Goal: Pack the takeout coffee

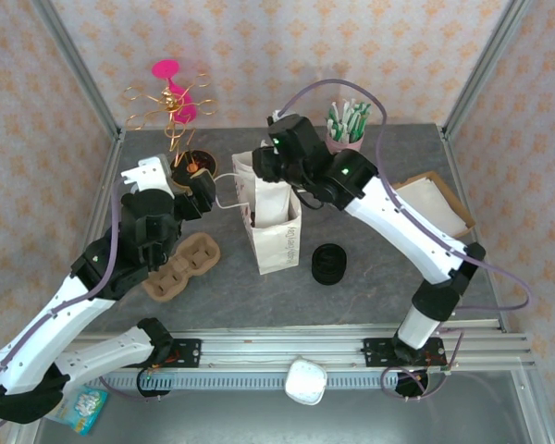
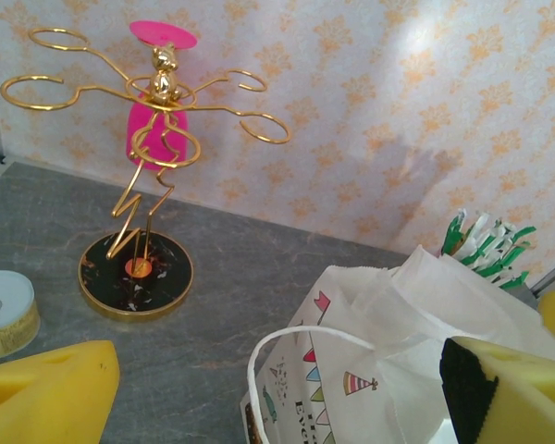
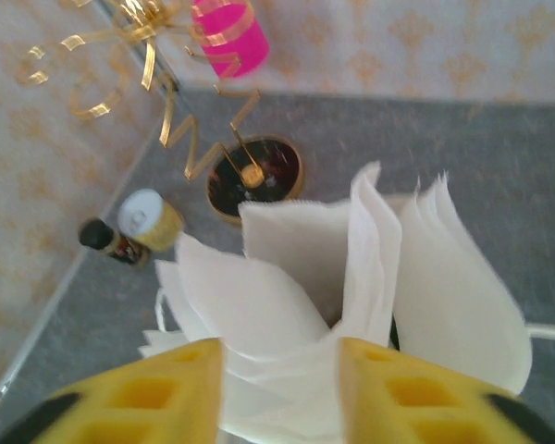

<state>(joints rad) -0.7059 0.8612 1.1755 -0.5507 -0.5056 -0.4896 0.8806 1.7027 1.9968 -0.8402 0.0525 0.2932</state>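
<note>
- Left gripper (image 2: 279, 375): jaws wide open beside white paper bag (image 1: 277, 245).
- Right gripper (image 3: 279, 356), lower frame, above white tissue sheets (image 3: 259, 277): grip indeterminate.
- Black lidded paper cup: probably light, crushable; grasp mid-wall.

A white paper bag (image 1: 276, 227) was set mid-table, a brown pulp cup carrier (image 1: 180, 266) left of it, a black plastic lid pile (image 1: 329, 265) right, a gold wire stand (image 1: 171, 106) far left.

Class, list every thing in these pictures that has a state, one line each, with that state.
paper bag: upright, top open
left gripper: open wide
right gripper: jaws apart above the bag
tin can: upright, unopened
wire stand: upright
cardboard cup tray: lying flat
</note>
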